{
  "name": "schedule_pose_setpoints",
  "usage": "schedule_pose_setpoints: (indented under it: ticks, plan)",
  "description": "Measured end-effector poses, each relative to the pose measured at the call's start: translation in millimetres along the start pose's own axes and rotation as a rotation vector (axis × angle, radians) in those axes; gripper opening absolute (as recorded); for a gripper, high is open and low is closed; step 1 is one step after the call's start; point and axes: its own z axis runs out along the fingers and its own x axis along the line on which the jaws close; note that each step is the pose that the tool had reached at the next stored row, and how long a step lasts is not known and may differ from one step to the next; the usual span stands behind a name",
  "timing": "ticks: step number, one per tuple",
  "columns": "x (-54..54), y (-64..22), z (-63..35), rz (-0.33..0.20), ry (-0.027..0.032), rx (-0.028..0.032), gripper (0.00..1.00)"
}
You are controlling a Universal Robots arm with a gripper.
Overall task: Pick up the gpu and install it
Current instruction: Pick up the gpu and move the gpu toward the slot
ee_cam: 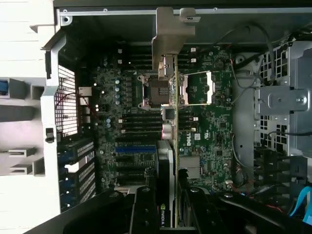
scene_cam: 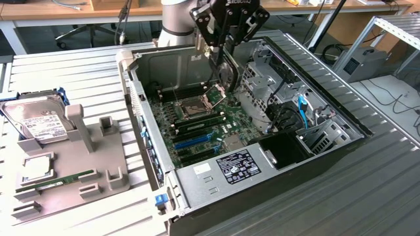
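One black robot gripper (scene_cam: 219, 49) (ee_cam: 168, 212) hangs over the far end of an open black computer case (scene_cam: 341, 115) (ee_cam: 107, 10) that lies on its side on a ribbed grey metal table (scene_cam: 367, 196). Its jaws stand partway apart and are closed on the gpu (scene_cam: 222, 73) (ee_cam: 165, 165), a thin, flat card with a black face, a green circuit board and a silver metal end bracket (ee_cam: 171, 34).

The gpu is clamped by one end and held edge-on, with the bracket at the end away from the fingers. In the exterior view it hangs upright from the gripper, inside the case walls and above the green motherboard (scene_cam: 196, 123) (ee_cam: 214, 131). Its free end is well above the square processor socket (scene_cam: 195, 104) (ee_cam: 155, 90). That end does not touch the board. The blue expansion slots (scene_cam: 192, 142) (ee_cam: 134, 148) lie nearer the case's near end, apart from the card.

Near the table's edge on the exterior view's left sits a grey moulded holder (scene_cam: 78, 162). A silver hard drive with a white label (scene_cam: 39, 123) stands at the holder's far corner, and a narrow green RAM stick (scene_cam: 56, 182) lies toward its near edge.
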Motion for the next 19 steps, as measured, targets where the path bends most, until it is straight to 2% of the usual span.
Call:
schedule_pose_setpoints:
  ticks: [6,12,19]
  plan:
    - [-27.2,0.8,0.7,0.0,0.0,0.0,0.27]
    - [-64.2,1.9,1.8,0.0,0.0,0.0,0.27]
    - [-88.2,2.6,2.4,0.0,0.0001,0.0001,0.27]
